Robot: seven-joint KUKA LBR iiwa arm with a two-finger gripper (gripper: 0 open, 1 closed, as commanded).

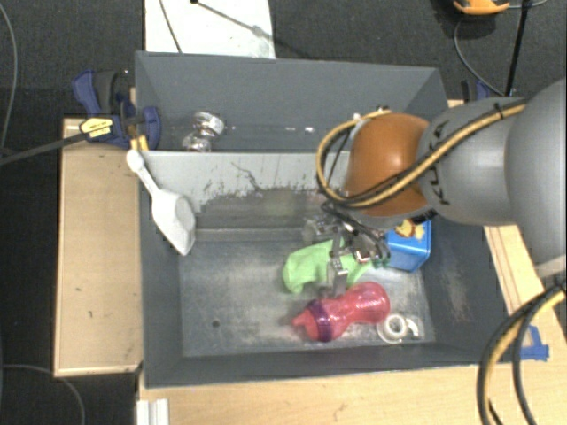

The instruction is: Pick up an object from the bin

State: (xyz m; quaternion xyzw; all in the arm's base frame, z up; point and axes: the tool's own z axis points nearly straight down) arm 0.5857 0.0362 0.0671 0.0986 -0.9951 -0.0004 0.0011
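- Hanging low at the lower middle of the frame, the gripper [341, 259] sits at the right side of a crumpled green soft thing [306, 270]. Whether the claw is released or clenched cannot be told.
- The orange wrist cover [385, 162] hides part of a blue box [415, 248] just right of the gripper.
- A red-pink bottle [350, 310] lies just below the green thing, with a white ring [396, 328] beside its right end.
- A white plastic spoon [166, 211] leans at the left wall of the bin [230, 312].
- A clear glassy item [202, 131], hard to make out, sits at the upper left.
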